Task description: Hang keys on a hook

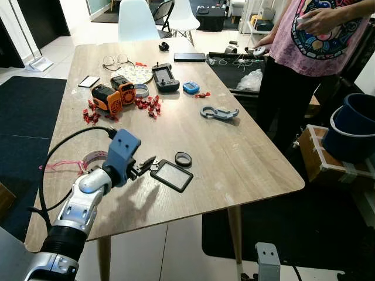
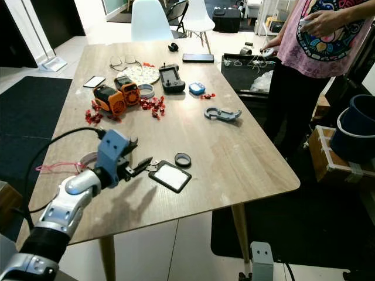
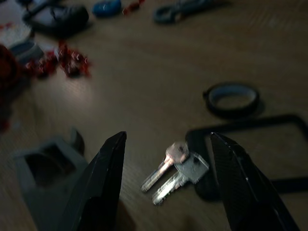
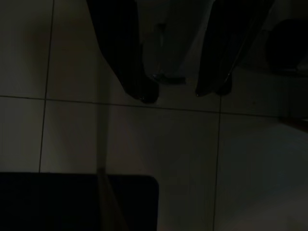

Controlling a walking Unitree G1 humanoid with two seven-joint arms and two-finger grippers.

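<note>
Silver keys (image 3: 175,171) lie flat on the wooden tabletop (image 1: 246,152), touching the black card holder (image 1: 171,175). Left gripper (image 3: 168,144) hovers just above them, fingers apart. It should probably straddle both keys squarely before closing. Right gripper (image 4: 185,89) hangs over the floor, fingers seemingly parted.

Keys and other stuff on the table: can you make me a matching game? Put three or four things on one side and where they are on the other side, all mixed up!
Things:
1. keys
2. black ring
3. grey hook
4. glasses

Places:
A. at the table's far end
B. between the open fingers of the left claw
C. near the table's middle, toward the person's side
D. just beyond the black-framed card holder

Pairs: 1-B, 2-D, 3-C, 4-A
</note>
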